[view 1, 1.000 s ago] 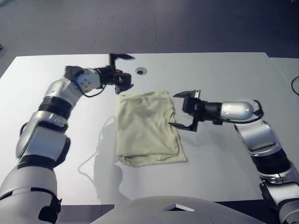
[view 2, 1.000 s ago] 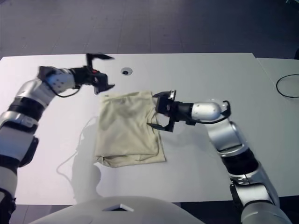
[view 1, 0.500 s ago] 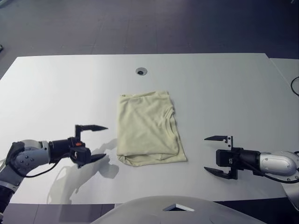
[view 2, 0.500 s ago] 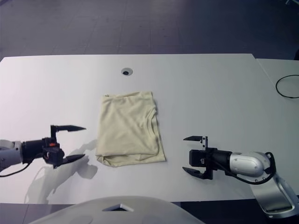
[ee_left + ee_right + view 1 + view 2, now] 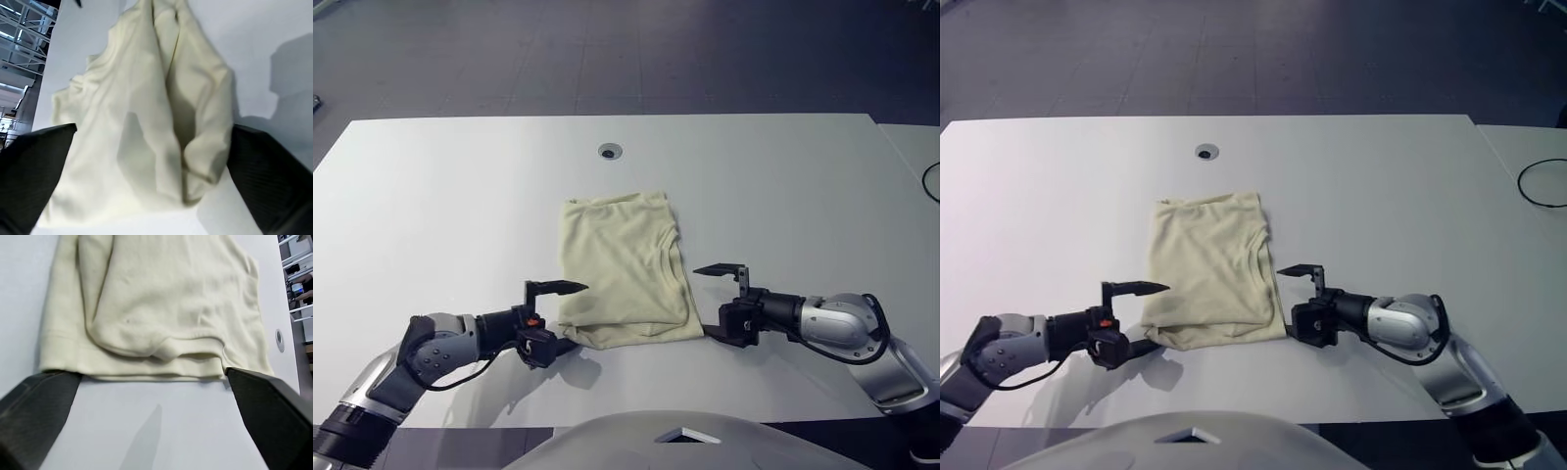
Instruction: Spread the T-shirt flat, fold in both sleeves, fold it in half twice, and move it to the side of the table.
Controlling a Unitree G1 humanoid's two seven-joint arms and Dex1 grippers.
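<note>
A pale yellow T-shirt (image 5: pixel 622 269), folded into a narrow rectangle, lies flat in the middle of the white table (image 5: pixel 431 196). My left gripper (image 5: pixel 562 315) is open at the shirt's near left corner, one finger above the cloth edge and one low on the table. My right gripper (image 5: pixel 705 302) is open at the near right corner in the same way. In the left wrist view the T-shirt (image 5: pixel 146 117) bunches in folds between the dark fingers (image 5: pixel 34 171). In the right wrist view the T-shirt's hem (image 5: pixel 146 367) lies just beyond the fingers (image 5: pixel 39 401).
A small round grommet (image 5: pixel 608 150) sits in the table beyond the shirt. A black cable (image 5: pixel 1542 182) lies on the neighbouring surface at far right. Bare tabletop extends to both sides of the shirt. The table's near edge is close behind both grippers.
Both grippers left the shirt's far end and right side, drew back toward the near edge, then closed in on the near corners. The shirt has not moved.
</note>
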